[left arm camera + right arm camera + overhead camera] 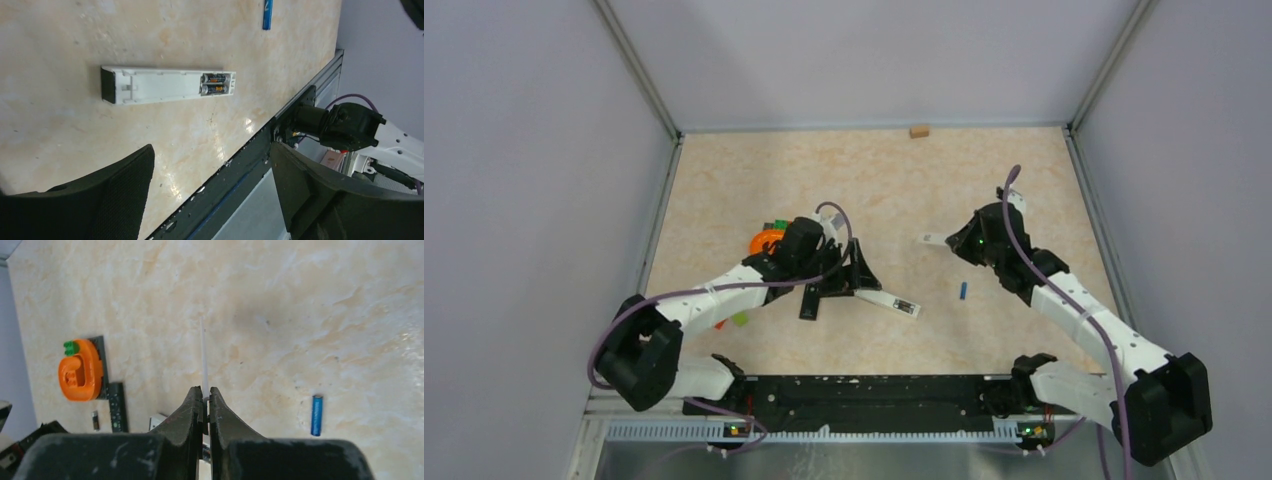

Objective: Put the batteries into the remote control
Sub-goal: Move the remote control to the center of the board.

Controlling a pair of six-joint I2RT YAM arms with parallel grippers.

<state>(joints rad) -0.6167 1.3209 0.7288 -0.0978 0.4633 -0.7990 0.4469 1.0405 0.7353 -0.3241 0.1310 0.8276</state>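
Note:
A white remote (160,86) lies back up on the table with its compartment open; two dark batteries (215,84) sit side by side in it. It also shows in the top view (892,300). A blue battery (963,290) lies loose on the table, also in the left wrist view (267,14) and the right wrist view (317,414). A small dark battery (95,421) lies near a black remote (116,407). My left gripper (212,195) is open and empty, short of the white remote. My right gripper (206,395) is shut on a thin white cover (204,355), held above the table.
An orange ring-shaped toy (766,240) with green blocks sits under the left arm. Small green and red blocks (739,318) lie beside the left arm. A wooden block (919,131) lies at the far edge. The black base rail (874,395) runs along the near edge.

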